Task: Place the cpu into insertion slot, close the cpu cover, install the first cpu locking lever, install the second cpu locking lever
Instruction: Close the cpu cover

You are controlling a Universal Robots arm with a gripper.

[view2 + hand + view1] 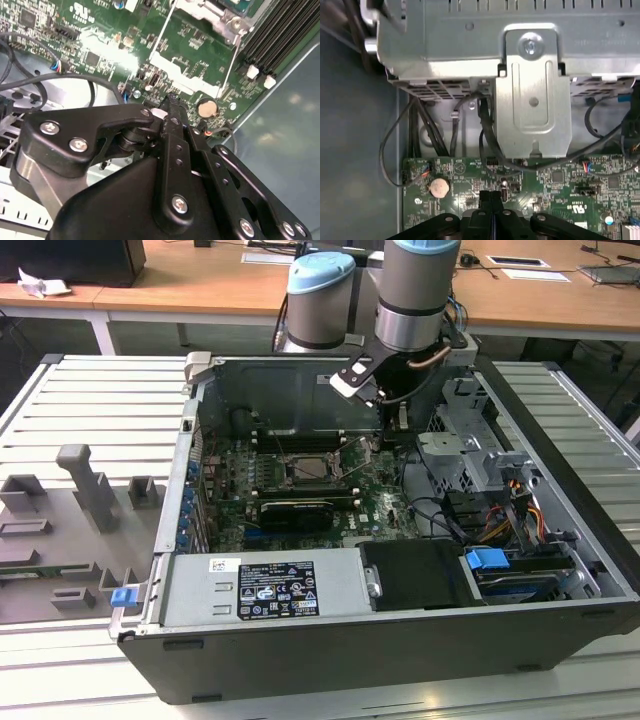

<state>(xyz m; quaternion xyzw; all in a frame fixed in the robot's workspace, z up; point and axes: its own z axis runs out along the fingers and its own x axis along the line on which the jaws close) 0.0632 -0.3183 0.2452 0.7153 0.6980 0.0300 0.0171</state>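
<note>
Gripper (384, 440): we see its jaws squeezed tight together; tips low over the green board (385, 502)
Cpu cover (310, 454): raised open on the board; just to the exterior view's left of the gripper

Green motherboard (195, 47), black jaws, dark grey case (350, 655)

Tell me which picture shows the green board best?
The exterior view: most of the board lies open inside the case. Both wrist views show close-up patches of it beyond the claw.

Wooden desks (200, 285) behind, papers (268, 256) on top; pale slatted worktable (90, 410) in front.
</note>
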